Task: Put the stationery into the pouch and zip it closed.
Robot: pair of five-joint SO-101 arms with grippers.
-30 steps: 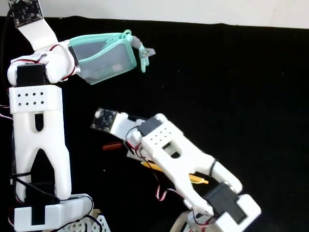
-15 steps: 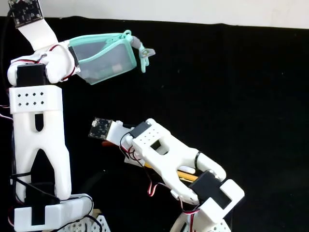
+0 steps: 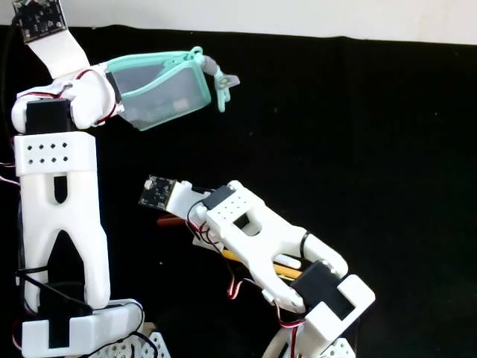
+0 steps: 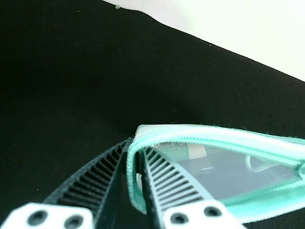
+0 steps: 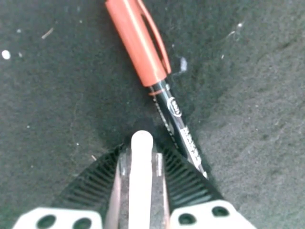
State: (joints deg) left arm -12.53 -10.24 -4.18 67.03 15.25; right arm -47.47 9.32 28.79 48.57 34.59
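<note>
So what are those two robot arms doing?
They're packing a pouch. The left gripper is shut on one end of the mint-green pouch, at the far side of the black table. The right gripper is shut on a thin white stick, low over the table, beside a pen with an orange cap. That pen isn't in the pouch yet.

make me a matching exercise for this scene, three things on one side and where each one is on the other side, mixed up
Things:
1. mint-green clear plastic zip pouch
2. orange-capped black pen
3. white round-tipped stick

Places:
A. clamped in the right end effector
B. lying loose on the black table cover
C. gripped at its edge by the left end effector

Pairs: 1-C, 2-B, 3-A
</note>
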